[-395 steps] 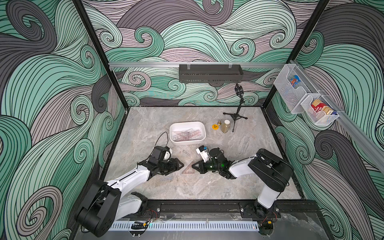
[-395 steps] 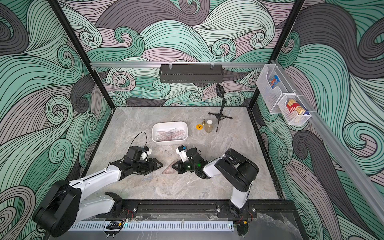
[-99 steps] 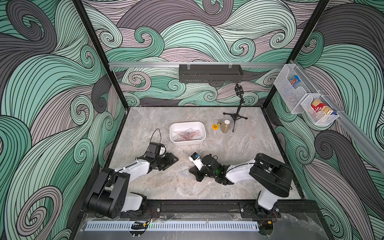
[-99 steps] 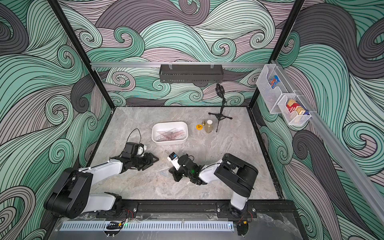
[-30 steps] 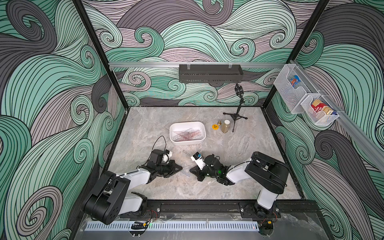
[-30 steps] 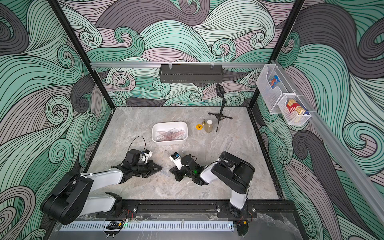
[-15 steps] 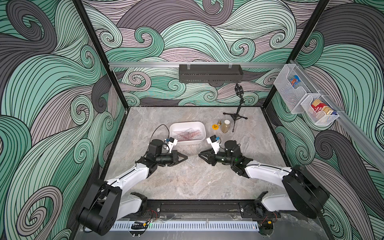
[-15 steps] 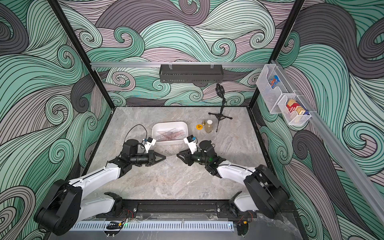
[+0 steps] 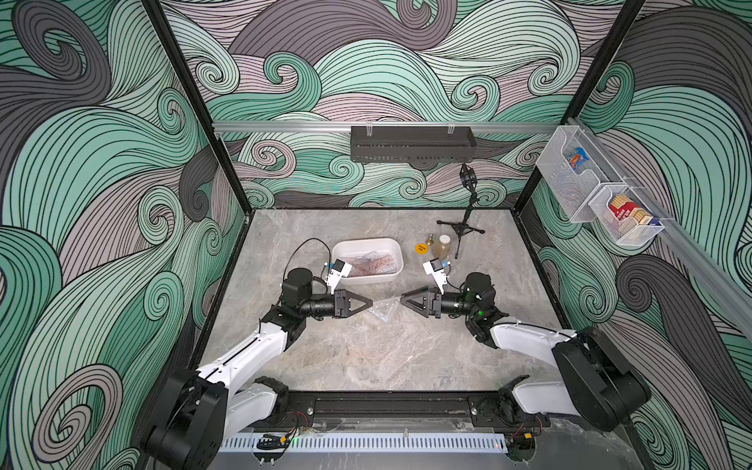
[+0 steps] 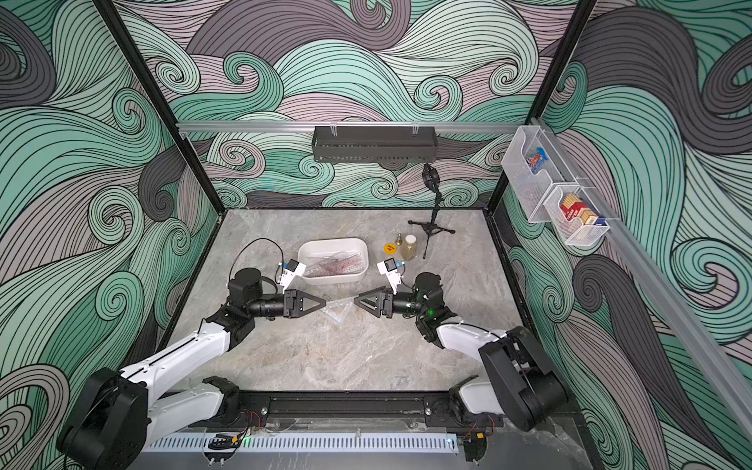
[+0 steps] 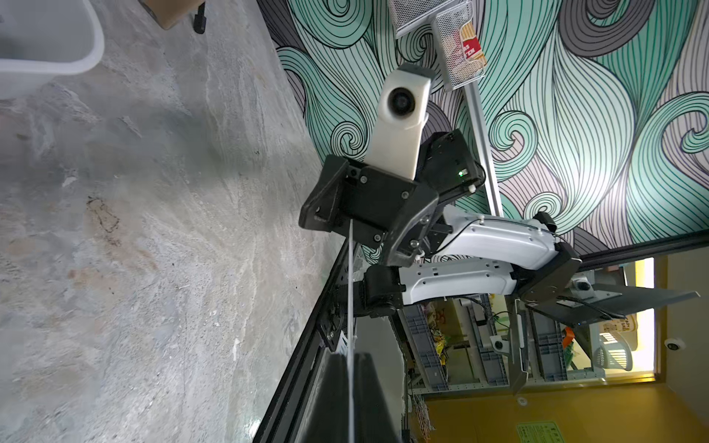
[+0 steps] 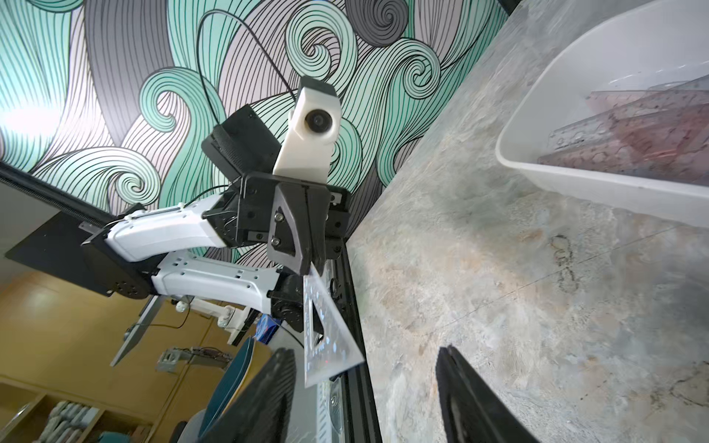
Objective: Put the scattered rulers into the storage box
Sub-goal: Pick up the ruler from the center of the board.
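Observation:
A clear triangle ruler [image 9: 384, 309] [image 10: 337, 310] hangs above the table between the two arms. My left gripper [image 9: 371, 303] [image 11: 350, 356] is shut on one corner of it, and it shows edge-on as a thin white line [image 11: 350, 287]. My right gripper [image 9: 402, 300] [image 12: 364, 349] faces it and stands open. The triangle's far corner [image 12: 326, 337] ends between the spread jaws, close to one finger. The white storage box [image 9: 366, 243] [image 10: 333, 241] [image 12: 518, 161] stands just behind the grippers. Several pinkish and clear rulers [image 9: 372, 264] [image 12: 652, 126] lie inside it.
Right of the box stand a small bottle [image 9: 442, 246], a yellow disc [image 9: 421, 248], a brass bell [image 9: 428, 237] and a black tripod stand [image 9: 462, 228]. A dark perforated tray [image 9: 412, 144] hangs on the back wall. Wire baskets [image 9: 598, 195] hang on the right wall.
Both arms have risen from low near the table's front to mid-table with the triangle between them. The right gripper's jaws have opened and let go of it; the left has closed on it.

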Controlling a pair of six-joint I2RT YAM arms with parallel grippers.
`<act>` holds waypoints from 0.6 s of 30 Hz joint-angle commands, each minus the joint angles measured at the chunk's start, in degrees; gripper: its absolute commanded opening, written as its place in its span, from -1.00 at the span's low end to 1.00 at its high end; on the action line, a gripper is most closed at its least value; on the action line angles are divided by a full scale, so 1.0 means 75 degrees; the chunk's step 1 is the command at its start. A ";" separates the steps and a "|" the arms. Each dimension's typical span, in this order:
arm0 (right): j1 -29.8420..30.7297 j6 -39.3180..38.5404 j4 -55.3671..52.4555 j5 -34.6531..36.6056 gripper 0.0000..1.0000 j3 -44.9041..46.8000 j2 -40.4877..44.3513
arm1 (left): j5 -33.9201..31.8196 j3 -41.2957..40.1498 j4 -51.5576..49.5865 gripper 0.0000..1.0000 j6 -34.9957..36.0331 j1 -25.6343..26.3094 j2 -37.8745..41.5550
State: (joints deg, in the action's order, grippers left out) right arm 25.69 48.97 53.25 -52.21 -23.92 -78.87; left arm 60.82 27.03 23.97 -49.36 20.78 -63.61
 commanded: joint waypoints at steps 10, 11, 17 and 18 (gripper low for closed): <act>0.0065 0.2721 0.4305 -0.0833 -0.45 0.0117 -0.1041 | 0.0259 -0.0015 0.0742 -1.00 -0.0389 -0.0004 0.0033; 0.0084 0.2860 0.4510 -0.0850 -0.51 0.0097 -0.1142 | 0.0250 -0.0020 0.0744 -1.00 -0.0397 0.0006 0.0039; 0.0170 0.3431 0.5342 -0.0858 -0.84 0.0058 -0.1591 | 0.0250 -0.0061 0.0719 -1.00 -0.0345 -0.0004 0.0056; 0.0169 0.3423 0.5305 -0.0845 -0.94 0.0049 -0.1622 | 0.0256 -0.0046 0.0708 -1.00 -0.0321 -0.0004 0.0054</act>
State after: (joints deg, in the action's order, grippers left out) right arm 26.30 72.42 86.80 -57.28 -23.49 -90.72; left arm 62.50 26.87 28.38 -51.96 20.78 -63.57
